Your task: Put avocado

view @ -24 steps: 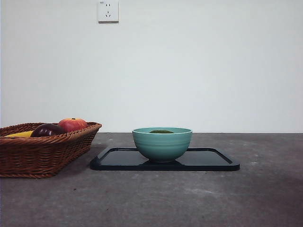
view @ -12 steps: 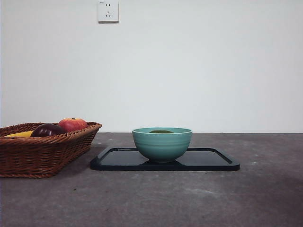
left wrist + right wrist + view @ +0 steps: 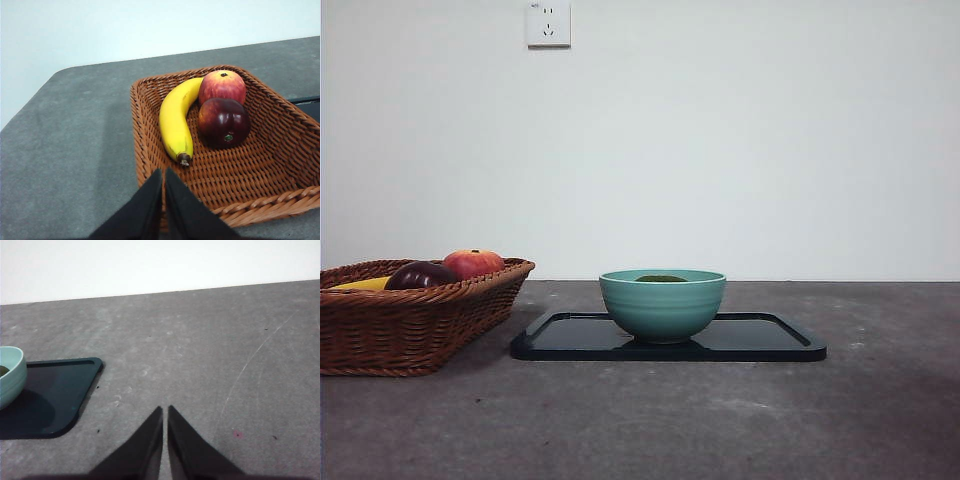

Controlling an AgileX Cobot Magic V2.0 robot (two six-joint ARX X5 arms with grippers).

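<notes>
The avocado [image 3: 661,278] lies inside the teal bowl [image 3: 662,305]; only its dark-green top shows over the rim in the front view. A sliver of it shows in the bowl [image 3: 10,375] at the edge of the right wrist view. The bowl stands on a black tray [image 3: 760,340]. My left gripper [image 3: 163,172] is shut and empty, above the near edge of the wicker basket [image 3: 150,150]. My right gripper [image 3: 165,410] is shut and empty over bare table, to the right of the tray [image 3: 55,395]. Neither arm shows in the front view.
The wicker basket [image 3: 410,320] stands at the left and holds a banana [image 3: 175,120], a red fruit [image 3: 222,86] and a dark purple fruit [image 3: 224,121]. A wall socket [image 3: 548,23] is on the white wall behind.
</notes>
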